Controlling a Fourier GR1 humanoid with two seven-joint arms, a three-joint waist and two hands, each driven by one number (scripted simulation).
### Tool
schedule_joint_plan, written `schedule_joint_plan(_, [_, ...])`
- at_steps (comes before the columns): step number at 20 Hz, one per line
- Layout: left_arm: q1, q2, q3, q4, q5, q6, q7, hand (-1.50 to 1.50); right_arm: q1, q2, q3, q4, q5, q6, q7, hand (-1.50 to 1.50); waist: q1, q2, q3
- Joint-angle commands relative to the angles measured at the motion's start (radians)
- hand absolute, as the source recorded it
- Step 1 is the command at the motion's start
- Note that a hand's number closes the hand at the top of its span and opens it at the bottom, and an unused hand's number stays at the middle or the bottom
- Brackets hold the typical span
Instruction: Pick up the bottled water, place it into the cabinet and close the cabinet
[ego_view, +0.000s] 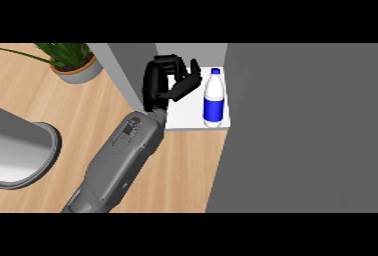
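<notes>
While its fingers hang relaxed, the left hand (168, 80) hovers beside the bottled water (213, 98).

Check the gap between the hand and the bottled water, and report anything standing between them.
Nothing visible stands between them. The hand is just left of the bottled water, which stands upright on the white cabinet shelf. The fingers are relaxed and point toward the bottle without touching it. The potted plant sits far left, out of the way.
</notes>
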Motion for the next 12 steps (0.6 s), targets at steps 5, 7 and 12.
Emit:
schedule_joint_plan(5, [-0.151,0.023,0.093,0.292,-0.006,-0.011,-0.077,1.50,0.039,-0.030,0.050,-0.105,0.071,0.006,0.019,-1.50,-0.009,0.002,0.000])
schedule_joint_plan(7, [-0.206,-0.001,0.086,0.362,0.004,0.027,-0.103,1.50,0.005,-0.002,0.027,-0.088,0.038,-0.001,0.034,-1.50,-0.011,0.005,0.000])
schedule_joint_plan(12, [-0.262,-0.001,0.085,0.520,-0.035,0.078,-0.141,1.50,0.029,-0.034,0.045,-0.102,0.044,0.004,0.024,-1.50,-0.023,0.007,-0.001])
